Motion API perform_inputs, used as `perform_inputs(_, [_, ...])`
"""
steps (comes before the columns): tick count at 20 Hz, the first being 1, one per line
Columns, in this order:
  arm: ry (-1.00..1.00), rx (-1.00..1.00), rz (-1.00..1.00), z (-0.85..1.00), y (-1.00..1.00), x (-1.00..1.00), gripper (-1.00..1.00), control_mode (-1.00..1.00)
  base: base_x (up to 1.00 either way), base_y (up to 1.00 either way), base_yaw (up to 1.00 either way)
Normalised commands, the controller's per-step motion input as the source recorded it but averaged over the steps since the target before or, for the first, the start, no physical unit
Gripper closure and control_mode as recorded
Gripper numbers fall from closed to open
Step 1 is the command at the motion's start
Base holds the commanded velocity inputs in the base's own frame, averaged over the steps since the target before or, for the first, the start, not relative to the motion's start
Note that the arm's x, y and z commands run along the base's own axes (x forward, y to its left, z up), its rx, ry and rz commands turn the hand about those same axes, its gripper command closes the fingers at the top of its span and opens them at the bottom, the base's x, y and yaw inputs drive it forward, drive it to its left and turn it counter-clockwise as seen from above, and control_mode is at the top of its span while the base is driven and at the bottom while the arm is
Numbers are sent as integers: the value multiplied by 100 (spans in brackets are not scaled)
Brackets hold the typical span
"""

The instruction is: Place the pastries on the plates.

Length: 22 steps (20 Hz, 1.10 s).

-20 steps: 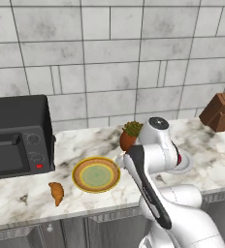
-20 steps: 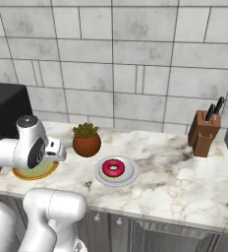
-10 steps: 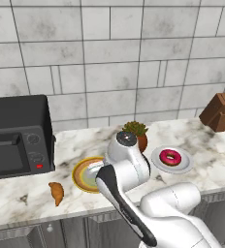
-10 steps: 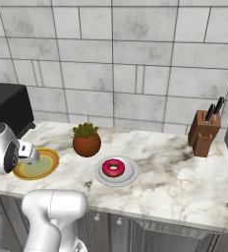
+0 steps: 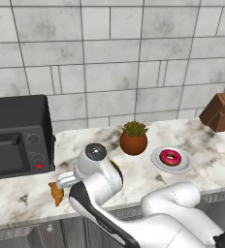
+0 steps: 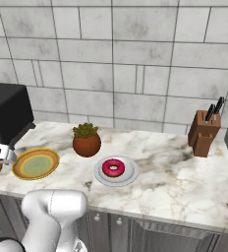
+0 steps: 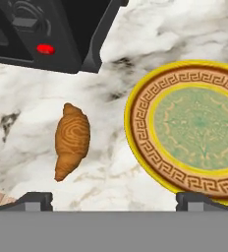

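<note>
Golden-brown croissant point(image 7: 72, 140) is right under my hand camera now, lying bare on the marble counter point(image 7: 32, 98) just beside the yellow-rimmed plate point(image 7: 140, 142), not on it; a second ago my arm was over by the white plate point(image 6: 117, 179), and it has swung left across the counter since, so I'm lining up on the second pastry; pink donut point(image 6: 113, 168) sits on that white plate already, so I judge half the job done; gripper point(image 7: 113, 199) has its jaws spread as wide as they go, nothing between them, fingertips point(image 7: 33, 199) straddling the gap between croissant and plate; microwave point(image 7: 42, 29) looms close behind, so I'd shift toward the croissant before dropping; potted plant point(image 5: 133, 137) stands well clear
</note>
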Motion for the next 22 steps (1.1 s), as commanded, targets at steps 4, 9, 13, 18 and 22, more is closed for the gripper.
perform_inputs(4, [0,0,1,0,76,0,-100,-100,0,0,0])
perform_inputs(9, [2,0,0,-1,59,0,-100,-100,0,0,0])
perform_inputs(13, [1,0,0,-12,17,0,-100,-100,0,0,0])
perform_inputs(18, [0,0,0,-20,1,2,-100,-100,0,0,0])
perform_inputs(22, [-3,0,-1,-15,-9,0,-100,-100,0,0,0])
